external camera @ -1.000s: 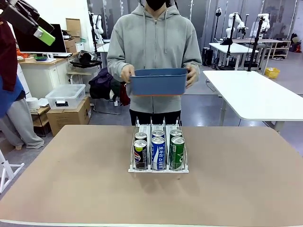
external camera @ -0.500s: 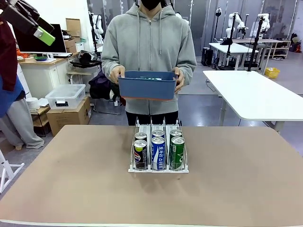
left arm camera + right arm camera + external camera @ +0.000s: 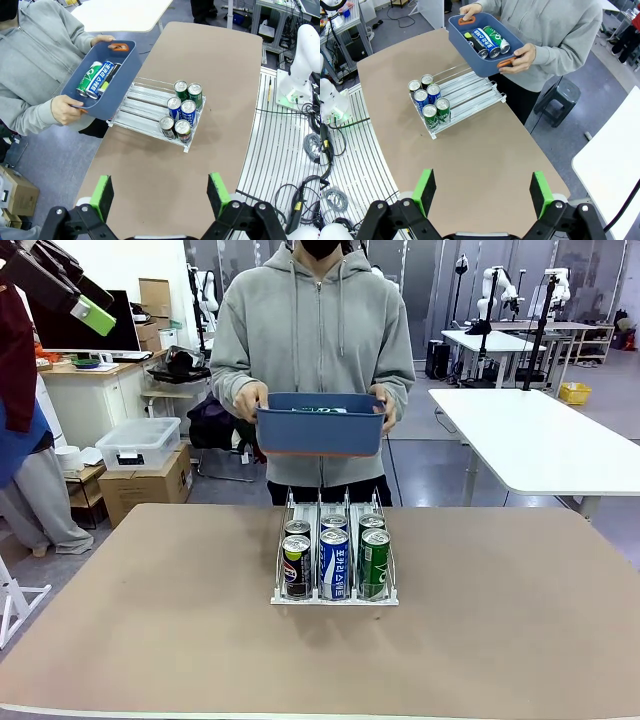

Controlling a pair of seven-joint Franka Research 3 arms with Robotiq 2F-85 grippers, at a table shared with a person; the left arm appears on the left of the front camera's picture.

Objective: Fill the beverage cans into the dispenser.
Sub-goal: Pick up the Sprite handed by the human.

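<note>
Brown table [image 3: 150, 640] holds the dispenser [image 3: 335, 600] at its far side, six beverage cans [image 3: 334, 562] upright at its front. Behind, a person [image 3: 320, 330] holds a blue bin [image 3: 320, 430] with three further cans [image 3: 100, 79] lying inside. Left gripper [image 3: 160, 180] and right gripper [image 3: 481, 176] hang high, jaws spread, grasping nothing

Blue bin [image 3: 320, 432] drops lower and drifts toward picture left.
The person [image 3: 318, 330] holding it shifts a little to picture left; the bin now hangs closer above the back of the dispenser [image 3: 335, 595], tipped slightly forward so a sliver of the cans inside [image 3: 320, 409] shows over its rim.
</note>
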